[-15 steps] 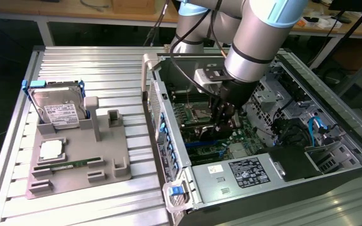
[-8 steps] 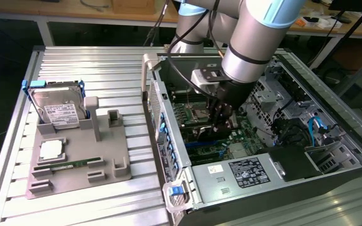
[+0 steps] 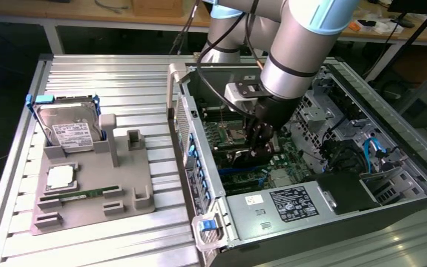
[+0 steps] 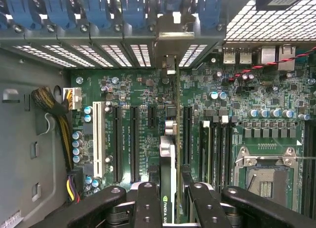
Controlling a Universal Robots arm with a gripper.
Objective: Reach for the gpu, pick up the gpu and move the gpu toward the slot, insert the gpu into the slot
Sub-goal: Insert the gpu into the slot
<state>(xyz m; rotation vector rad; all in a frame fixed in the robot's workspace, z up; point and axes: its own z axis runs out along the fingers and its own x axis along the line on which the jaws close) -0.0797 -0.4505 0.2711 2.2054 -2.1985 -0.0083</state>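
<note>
Gripper [image 4: 168,196] clamped on the gpu [image 4: 168,164], NVIDIA lettering on its edge, above the motherboard [image 4: 128,90]

Ribbed metal table [image 3: 124,72]: grey tray [image 3: 124,183], computer case [image 3: 391,217].

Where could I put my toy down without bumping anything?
The ribbed metal table is bare behind the hard drive, toward the computer case, and in front of the grey holder tray. Inside the case it is crowded: the robot's hand holds the gpu over the motherboard, with cables alongside.
</note>
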